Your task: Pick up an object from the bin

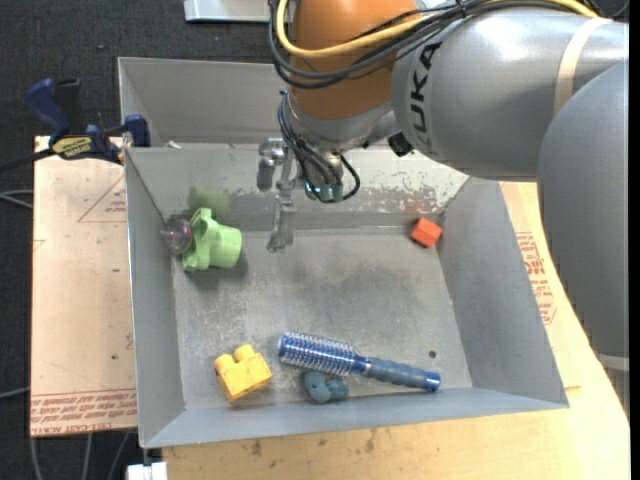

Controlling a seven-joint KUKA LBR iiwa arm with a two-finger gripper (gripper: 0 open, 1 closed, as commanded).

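Several loose things lie in the bin (330,288); nearest my gripper (279,236), hanging by the back wall, is a green plastic piece (213,243) toward the left wall. Its opening I cannot tell; nothing shows in it. I'd centre over that piece before descending.

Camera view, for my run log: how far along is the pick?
Done: the gripper is down inside the bin, near its back wall. In hand: nothing; it stands over bare floor between the green toy and orange block. Left: grasping and lifting; yellow brick and blue brush lie untouched in front.
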